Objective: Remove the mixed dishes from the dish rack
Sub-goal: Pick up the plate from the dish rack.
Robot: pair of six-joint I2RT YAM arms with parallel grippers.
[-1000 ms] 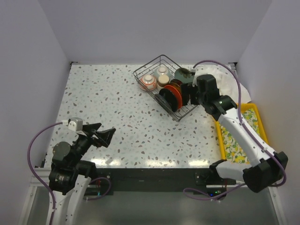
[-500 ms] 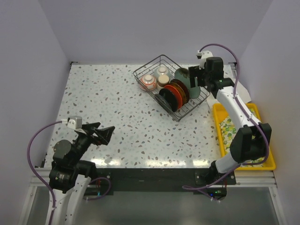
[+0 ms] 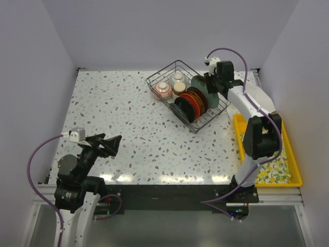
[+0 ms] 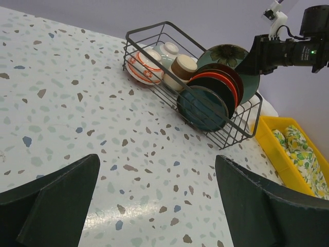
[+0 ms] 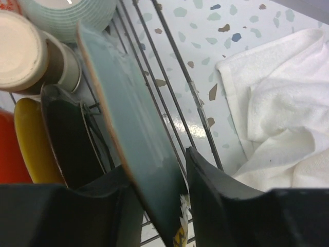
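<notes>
A speckled terrazzo surface (image 3: 128,113) between pale lilac walls (image 3: 154,31) carries the wire dish rack (image 4: 236,131) far right. The right jaws pinch its teal plate (image 5: 139,149); the left jaws hang spread.

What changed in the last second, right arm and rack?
The right end effector swung from over the dish rack's right corner toward the far wall. It then closed on the teal plate's rim. The plate is not lifted yet, and the rack hasn't moved. The left end effector stayed open, barely shifting.
</notes>
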